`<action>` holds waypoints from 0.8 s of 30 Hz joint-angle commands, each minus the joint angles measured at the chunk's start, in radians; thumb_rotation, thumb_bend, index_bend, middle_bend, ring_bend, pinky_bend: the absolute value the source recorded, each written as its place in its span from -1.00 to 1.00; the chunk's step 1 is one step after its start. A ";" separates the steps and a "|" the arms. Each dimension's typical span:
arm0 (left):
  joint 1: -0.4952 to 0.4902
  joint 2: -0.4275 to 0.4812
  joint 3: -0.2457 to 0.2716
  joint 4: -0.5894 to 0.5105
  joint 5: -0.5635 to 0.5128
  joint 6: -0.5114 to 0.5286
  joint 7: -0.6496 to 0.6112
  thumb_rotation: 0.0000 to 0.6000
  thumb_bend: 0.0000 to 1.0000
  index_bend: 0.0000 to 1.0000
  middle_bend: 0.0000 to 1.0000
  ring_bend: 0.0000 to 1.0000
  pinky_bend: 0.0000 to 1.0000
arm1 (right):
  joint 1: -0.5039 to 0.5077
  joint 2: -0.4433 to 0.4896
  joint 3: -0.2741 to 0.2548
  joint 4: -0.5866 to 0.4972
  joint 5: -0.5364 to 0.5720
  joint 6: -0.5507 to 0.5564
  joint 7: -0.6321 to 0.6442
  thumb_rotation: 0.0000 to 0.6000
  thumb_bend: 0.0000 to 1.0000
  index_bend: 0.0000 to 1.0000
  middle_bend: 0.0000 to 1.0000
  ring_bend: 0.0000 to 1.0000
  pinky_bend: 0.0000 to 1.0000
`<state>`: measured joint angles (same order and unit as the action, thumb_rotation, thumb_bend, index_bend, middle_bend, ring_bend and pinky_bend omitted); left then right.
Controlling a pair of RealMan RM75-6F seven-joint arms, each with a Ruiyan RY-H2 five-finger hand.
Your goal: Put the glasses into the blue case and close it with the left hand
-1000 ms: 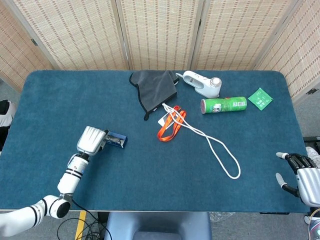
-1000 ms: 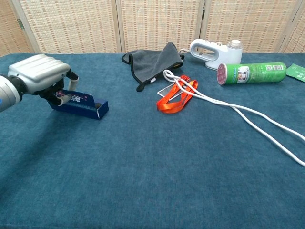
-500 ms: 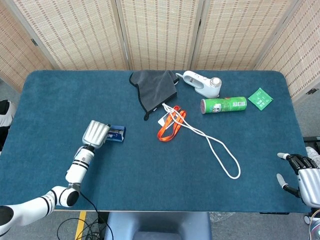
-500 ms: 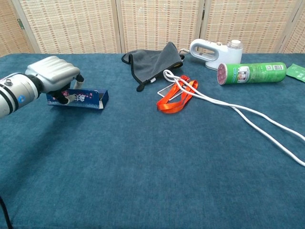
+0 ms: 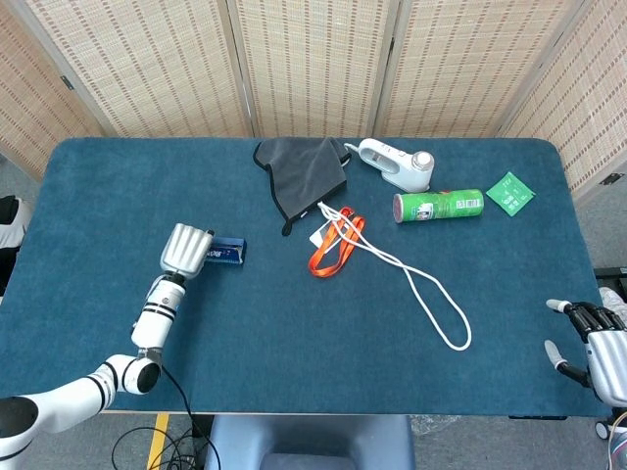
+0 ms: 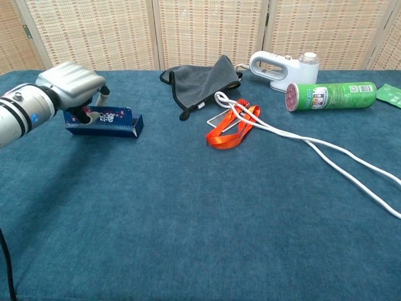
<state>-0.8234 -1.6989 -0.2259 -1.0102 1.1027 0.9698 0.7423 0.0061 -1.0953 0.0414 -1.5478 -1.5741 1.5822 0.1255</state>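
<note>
The left hand (image 6: 70, 86) is curling its fingers over the blue case (image 6: 106, 122) near the worktop's left edge, seemingly pressing it closed, the glasses hidden from sight.

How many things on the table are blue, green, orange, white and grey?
Blue: 1, the blue case
Green: 2, the can and the packet
Orange: 1, the strap
White: 2, the rope and the handheld device
Grey: 1, the cloth
Total: 7

Left hand (image 5: 187, 249) curled (right hand (image 5: 600, 341) spread)
</note>
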 commanded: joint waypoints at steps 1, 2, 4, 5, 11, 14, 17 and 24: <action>-0.014 -0.008 0.000 0.024 -0.001 -0.004 0.016 1.00 -0.08 0.11 0.92 0.73 1.00 | 0.000 0.000 0.000 0.000 -0.001 -0.001 -0.001 1.00 -0.33 -0.49 -0.31 -0.43 -0.48; -0.019 -0.013 -0.001 0.035 -0.002 -0.005 0.022 1.00 -0.08 0.10 0.92 0.73 1.00 | 0.001 0.000 0.000 0.000 -0.001 -0.001 -0.001 1.00 -0.33 -0.49 -0.31 -0.43 -0.48; -0.032 -0.026 -0.001 0.066 -0.003 -0.009 0.034 1.00 -0.08 0.07 0.92 0.73 1.00 | 0.000 0.000 -0.001 -0.001 -0.002 -0.001 -0.003 1.00 -0.33 -0.49 -0.31 -0.43 -0.48; -0.038 -0.033 -0.002 0.081 -0.004 -0.012 0.039 1.00 -0.08 0.07 0.92 0.73 1.00 | 0.000 0.000 -0.001 -0.002 -0.001 -0.001 -0.003 1.00 -0.33 -0.49 -0.31 -0.43 -0.48; -0.067 -0.086 -0.006 0.190 -0.020 -0.033 0.060 1.00 -0.08 -0.01 0.90 0.72 1.00 | -0.004 0.002 -0.002 -0.006 0.000 0.003 -0.007 1.00 -0.34 -0.49 -0.31 -0.43 -0.48; -0.078 -0.115 -0.001 0.249 -0.026 -0.057 0.067 1.00 -0.08 -0.03 0.90 0.72 1.00 | -0.005 0.004 -0.002 -0.007 0.001 0.004 -0.008 1.00 -0.34 -0.49 -0.31 -0.43 -0.48; -0.084 -0.146 -0.003 0.306 -0.039 -0.082 0.065 1.00 -0.14 -0.06 0.90 0.72 1.00 | -0.005 0.004 -0.001 -0.007 0.001 0.004 -0.009 1.00 -0.34 -0.49 -0.31 -0.43 -0.48; -0.096 -0.188 -0.009 0.403 -0.038 -0.102 0.029 1.00 -0.32 -0.35 0.89 0.72 1.00 | -0.006 0.005 0.000 -0.008 0.002 0.004 -0.009 1.00 -0.34 -0.49 -0.31 -0.43 -0.48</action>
<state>-0.9148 -1.8784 -0.2330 -0.6189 1.0651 0.8739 0.7793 0.0003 -1.0901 0.0411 -1.5558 -1.5723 1.5860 0.1164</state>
